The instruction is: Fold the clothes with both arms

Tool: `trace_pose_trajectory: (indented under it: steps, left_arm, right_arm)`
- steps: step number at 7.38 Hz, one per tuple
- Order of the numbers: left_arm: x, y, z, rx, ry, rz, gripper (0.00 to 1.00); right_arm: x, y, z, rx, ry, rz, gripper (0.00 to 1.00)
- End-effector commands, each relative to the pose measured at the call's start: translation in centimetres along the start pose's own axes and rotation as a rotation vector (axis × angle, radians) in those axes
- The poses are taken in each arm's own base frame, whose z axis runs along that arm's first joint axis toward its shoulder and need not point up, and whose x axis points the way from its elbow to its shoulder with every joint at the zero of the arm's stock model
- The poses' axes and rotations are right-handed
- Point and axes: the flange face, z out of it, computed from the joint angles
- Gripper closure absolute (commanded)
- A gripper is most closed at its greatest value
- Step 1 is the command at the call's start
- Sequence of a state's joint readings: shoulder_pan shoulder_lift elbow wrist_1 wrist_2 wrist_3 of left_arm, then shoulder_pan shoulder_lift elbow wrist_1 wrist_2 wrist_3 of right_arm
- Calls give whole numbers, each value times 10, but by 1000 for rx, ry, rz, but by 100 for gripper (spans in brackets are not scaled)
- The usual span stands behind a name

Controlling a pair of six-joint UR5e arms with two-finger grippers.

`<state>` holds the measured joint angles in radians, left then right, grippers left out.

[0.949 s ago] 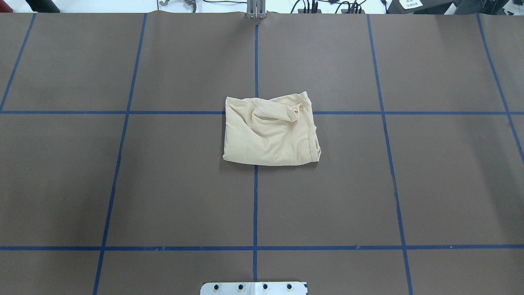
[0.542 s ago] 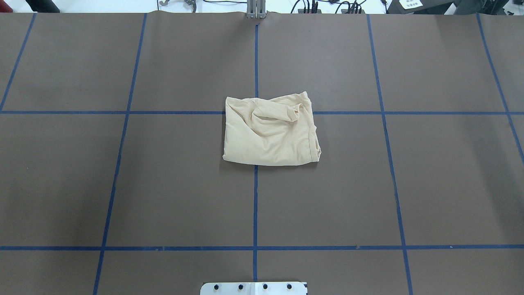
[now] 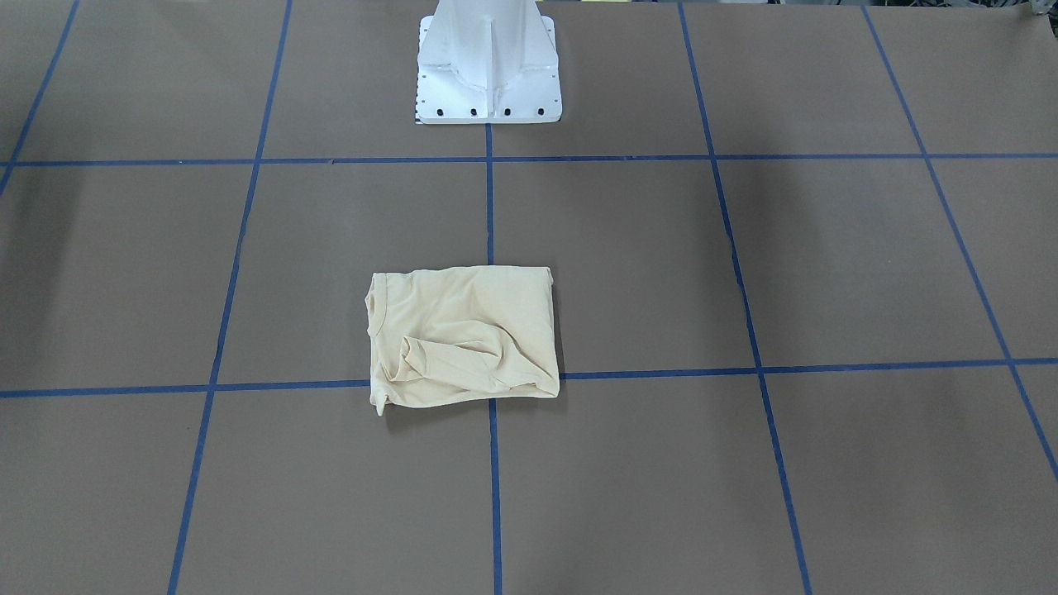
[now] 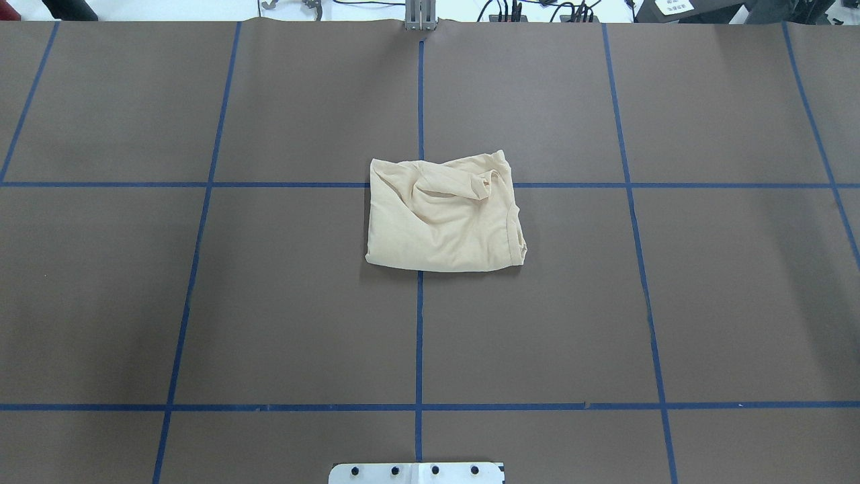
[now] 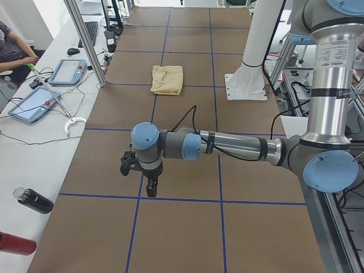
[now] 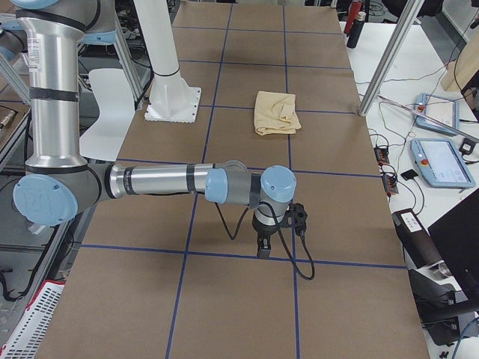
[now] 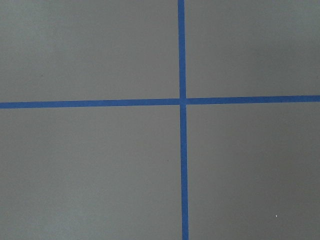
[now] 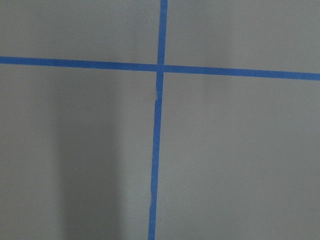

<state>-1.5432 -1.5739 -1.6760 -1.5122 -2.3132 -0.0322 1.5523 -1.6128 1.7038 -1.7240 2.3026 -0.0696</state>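
Observation:
The pale cream-yellow shirt (image 4: 443, 215) lies folded into a rumpled rectangle at the table's middle, with a bunched sleeve on its far part; it also shows in the front-facing view (image 3: 463, 335) and both side views (image 5: 167, 79) (image 6: 276, 112). No graphic shows. My left gripper (image 5: 150, 190) hangs over bare table far from the shirt, in the left side view only. My right gripper (image 6: 262, 247) does the same in the right side view. I cannot tell whether either is open or shut. Both wrist views show only brown table and blue tape.
Blue tape lines (image 4: 419, 336) split the brown table into a grid. The white pedestal base (image 3: 488, 58) stands at the robot's edge. Tablets (image 5: 67, 71), bottles (image 5: 34, 201), cables and a seated person (image 5: 11, 48) are on the operators' side.

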Motion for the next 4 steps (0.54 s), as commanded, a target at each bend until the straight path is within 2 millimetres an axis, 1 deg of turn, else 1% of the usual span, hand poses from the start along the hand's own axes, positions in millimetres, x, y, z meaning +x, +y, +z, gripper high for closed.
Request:
trace_pose_trajectory:
  steps: [1, 4]
  left_arm:
    - [-1, 0, 1, -4, 0, -3, 0]
    - [-3, 1, 4, -8, 0, -9, 0]
  right_arm:
    - [-3, -1, -4, 8, 4, -1, 0]
    - [-5, -3, -4, 9, -1, 0, 0]
